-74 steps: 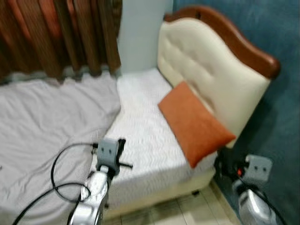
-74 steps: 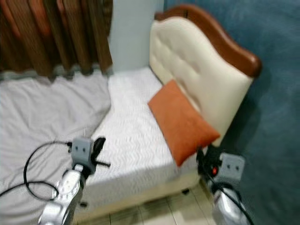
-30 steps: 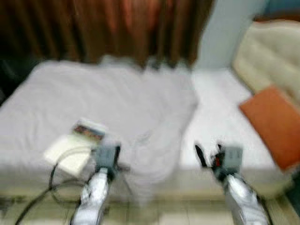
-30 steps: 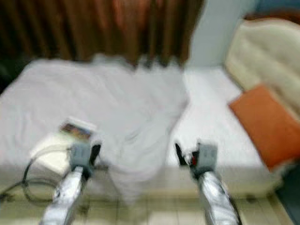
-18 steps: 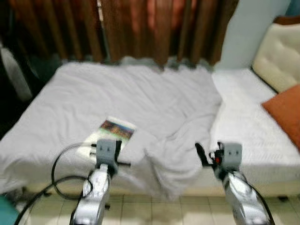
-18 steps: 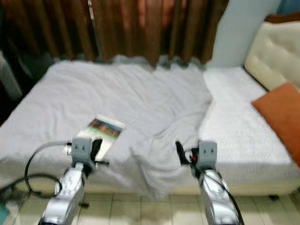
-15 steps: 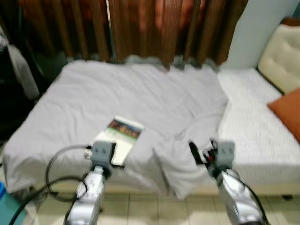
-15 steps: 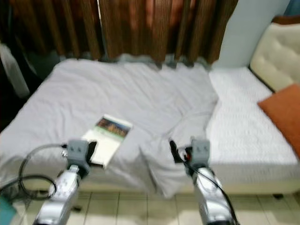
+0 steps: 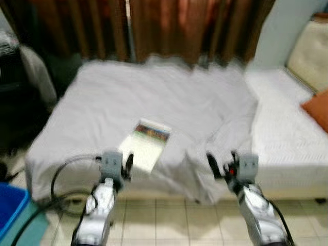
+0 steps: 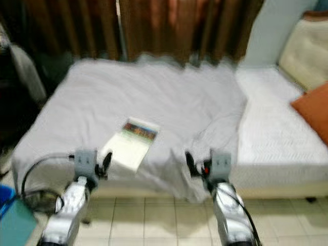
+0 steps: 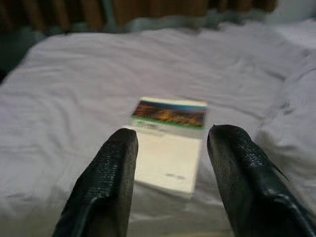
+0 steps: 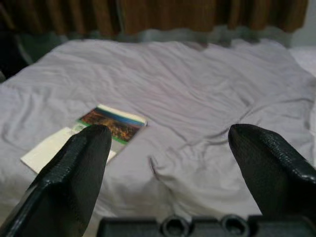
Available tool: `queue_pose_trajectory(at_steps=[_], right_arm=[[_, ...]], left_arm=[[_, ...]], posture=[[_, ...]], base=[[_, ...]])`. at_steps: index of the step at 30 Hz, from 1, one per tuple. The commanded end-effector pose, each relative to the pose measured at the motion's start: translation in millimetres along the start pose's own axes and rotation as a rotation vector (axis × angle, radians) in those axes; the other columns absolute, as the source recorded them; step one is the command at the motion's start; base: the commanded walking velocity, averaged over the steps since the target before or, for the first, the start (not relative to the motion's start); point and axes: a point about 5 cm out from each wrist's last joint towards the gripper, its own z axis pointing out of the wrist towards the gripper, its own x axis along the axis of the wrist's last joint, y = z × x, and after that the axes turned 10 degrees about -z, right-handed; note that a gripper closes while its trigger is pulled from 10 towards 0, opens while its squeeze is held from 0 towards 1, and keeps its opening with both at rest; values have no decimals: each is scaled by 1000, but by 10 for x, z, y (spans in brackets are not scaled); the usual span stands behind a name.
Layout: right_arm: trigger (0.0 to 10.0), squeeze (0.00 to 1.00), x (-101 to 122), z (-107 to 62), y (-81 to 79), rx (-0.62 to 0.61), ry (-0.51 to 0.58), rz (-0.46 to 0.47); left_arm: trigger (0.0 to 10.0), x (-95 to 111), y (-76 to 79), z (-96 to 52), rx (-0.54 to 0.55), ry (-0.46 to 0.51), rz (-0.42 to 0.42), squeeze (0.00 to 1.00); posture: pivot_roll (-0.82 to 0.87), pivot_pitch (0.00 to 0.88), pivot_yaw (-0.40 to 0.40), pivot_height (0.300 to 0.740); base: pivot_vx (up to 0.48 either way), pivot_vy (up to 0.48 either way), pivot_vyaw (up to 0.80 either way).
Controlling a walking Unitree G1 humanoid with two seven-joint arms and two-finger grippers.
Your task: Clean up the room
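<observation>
1. Left eye view: a wide bed (image 9: pixel 154 102) covered by a rumpled grey sheet (image 9: pixel 205 118) stands before the robot, with brown curtains (image 9: pixel 169 25) behind it. A booklet (image 9: pixel 146 145) with a white cover and a colourful band at its far end lies flat on the sheet near the front edge. The left gripper (image 9: pixel 128 164) hovers just in front of the booklet's near corner; the right gripper (image 9: pixel 220 163) hangs by the drooping fold of the sheet. An orange pillow (image 9: pixel 318 110) rests at the right by a cream headboard (image 9: pixel 307 56). A blue bin (image 9: pixel 13 210) sits on the tiled floor (image 9: pixel 169 220) at the left.

2. Right eye view: same scene, blurred; a black cable (image 10: pixel 36 179) loops beside the left arm.

3. Left wrist view: the black fingers (image 11: pixel 106 182) stand parted with nothing between them, the booklet (image 11: pixel 170 143) lying beyond the gap.

4. Right wrist view: the fingers (image 12: pixel 74 173) are spread wide and empty, the booklet (image 12: pixel 86 136) off behind one finger.
</observation>
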Motion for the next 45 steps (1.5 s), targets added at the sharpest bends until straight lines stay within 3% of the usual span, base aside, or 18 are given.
queue_pose_trajectory(at_steps=[1,4,5,8,9,10,16,17,22,27,34,45], right_arm=[[10000,0,-11,-3,31,-12,-5,-13],[10000,0,-4,2,20,-6,0,-20],[10000,0,-4,2,20,-6,-1,-20],[10000,0,-2,2,17,-3,6,-3],[10000,890,-1,2,15,-3,8,0],[10000,1000,-7,2,16,-2,3,1],[10000,1000,-42,2,19,-5,-30,-38],[10000,0,-56,2,20,-5,-40,-42],[10000,0,-72,-1,22,-5,-48,-40],[10000,0,-68,-7,13,1,-43,-39],[10000,0,-69,-10,7,11,-44,-37],[10000,0,-82,-29,-28,55,-47,-6]], left_arm=[[10000,14,8,7,-14,5,-22,0],[10000,20,0,6,-8,3,-1,0],[10000,14,-10,8,4,2,2,1000],[10000,21,-22,13,20,7,24,1000],[10000,22,-24,13,22,7,28,1000],[10000,21,-16,15,15,5,26,1000],[10000,0,5,25,3,-13,21,1000],[10000,16,18,20,-7,1,4,0],[10000,29,24,27,-1,-5,35,0],[10000,-3,-5,35,13,-36,-8,0],[10000,44,-39,28,45,5,-68,0],[10000,44,-67,1,68,10,-92,0]], posture=[[54,2,-27,740],[55,3,-27,740],[54,7,-28,740],[54,11,-28,740],[54,12,-28,740],[53,12,-29,740],[50,16,-27,740],[50,16,-27,740],[49,18,-26,740],[46,20,-24,740],[45,23,-24,740],[49,26,-28,740]], base=[[0,0,0],[0,428,0],[0,420,0],[351,216,0],[356,0,0],[356,0,0],[176,0,0],[0,0,0],[0,0,0],[480,0,0],[480,0,0],[480,0,0]])
